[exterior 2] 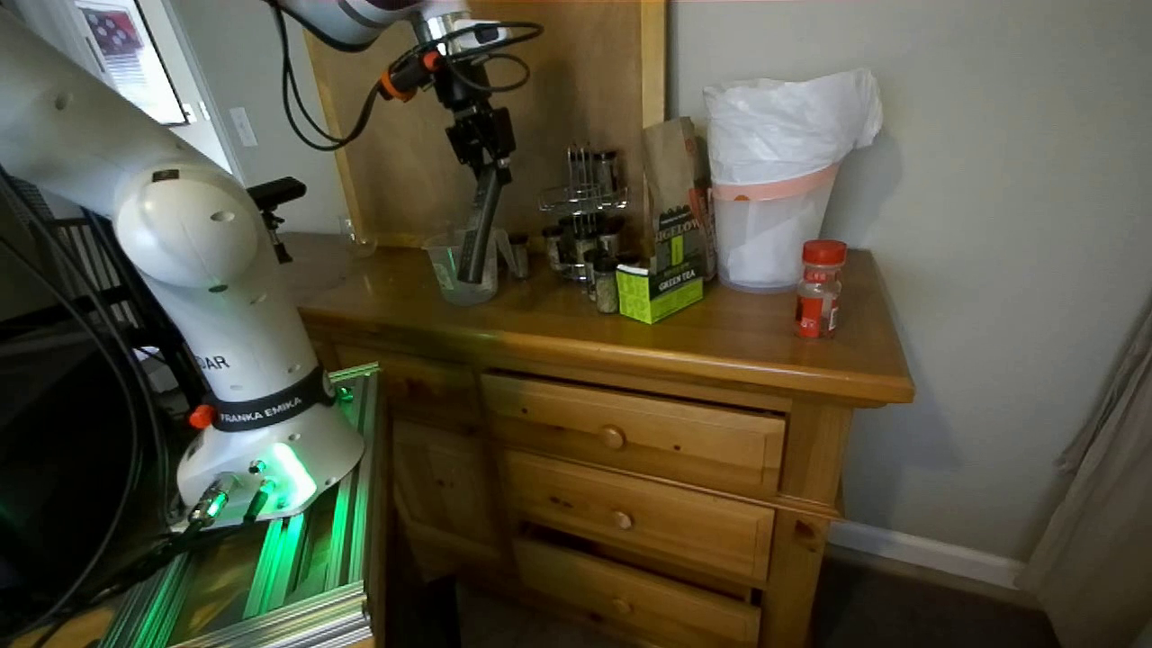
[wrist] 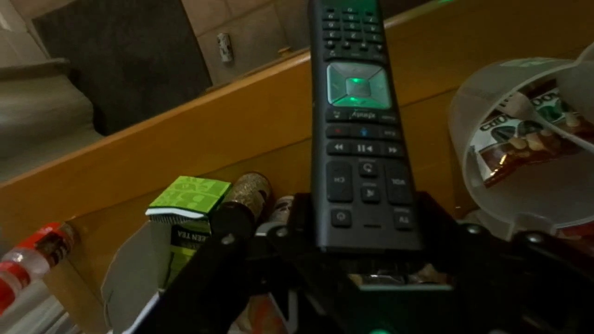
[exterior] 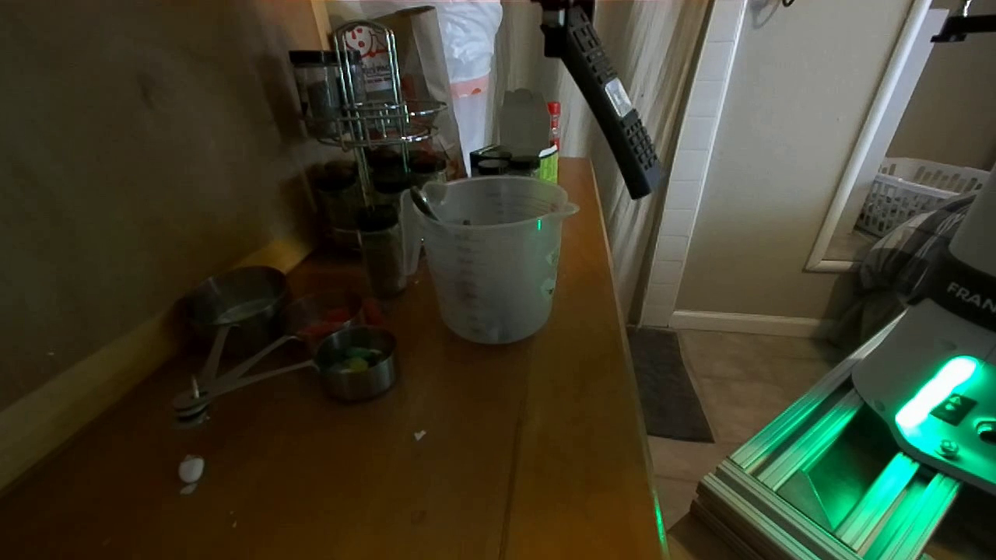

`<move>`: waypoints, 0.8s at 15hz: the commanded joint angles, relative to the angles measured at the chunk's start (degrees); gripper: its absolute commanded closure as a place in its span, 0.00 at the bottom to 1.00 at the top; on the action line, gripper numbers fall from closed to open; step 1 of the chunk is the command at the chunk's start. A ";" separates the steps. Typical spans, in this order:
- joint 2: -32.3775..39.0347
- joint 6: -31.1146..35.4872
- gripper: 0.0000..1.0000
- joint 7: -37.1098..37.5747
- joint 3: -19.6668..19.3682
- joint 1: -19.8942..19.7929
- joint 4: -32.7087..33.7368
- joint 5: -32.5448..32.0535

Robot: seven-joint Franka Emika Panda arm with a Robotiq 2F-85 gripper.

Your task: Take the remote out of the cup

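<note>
The black remote hangs tilted in the air, its lower end beyond the cup's rim and outside the cup. It also shows in an exterior view, where it overlaps the cup in the picture, and in the wrist view. My gripper is shut on the remote's upper end, a finger on each side edge. The gripper also shows in an exterior view. The translucent whitish cup stands upright on the wooden top. In the wrist view the cup is at the right, with snack packets and a spoon-like handle inside.
Behind the cup stand a wire spice rack, dark-lidded jars and a green tea box. Metal measuring cups lie near the wall. A red-capped bottle and a white-bagged bin stand farther along.
</note>
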 commanded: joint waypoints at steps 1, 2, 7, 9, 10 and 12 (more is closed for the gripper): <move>2.87 0.78 0.68 5.01 -0.75 -3.29 -1.08 1.81; 3.69 0.57 0.68 6.85 -0.75 -4.12 -1.49 2.11; 4.35 4.01 0.68 12.17 -2.04 -5.39 -5.09 7.82; 5.45 3.15 0.43 10.51 -1.41 -5.46 -4.23 6.51; 5.30 3.93 0.43 10.40 -1.59 -5.36 -4.64 7.23; 5.51 5.06 0.68 11.54 -1.43 -5.47 -4.52 8.04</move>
